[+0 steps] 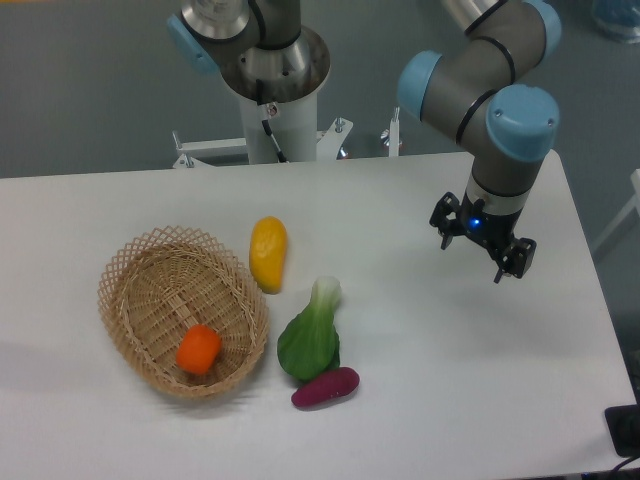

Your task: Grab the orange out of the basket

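Note:
The orange (199, 349) is small and glossy and lies inside the basket (140, 262), toward its near right side. The basket is an oval tan wicker one at the left of the white table. My gripper (472, 259) hangs over the right part of the table, far to the right of the basket and above the tabletop. Its two dark fingers stand apart with nothing between them, so it is open.
A yellow oblong fruit (268, 253) lies just right of the basket. A green leafy vegetable (311, 334) and a purple eggplant-like piece (325, 387) lie near the front, between basket and gripper. The robot base (274, 90) stands at the table's back edge.

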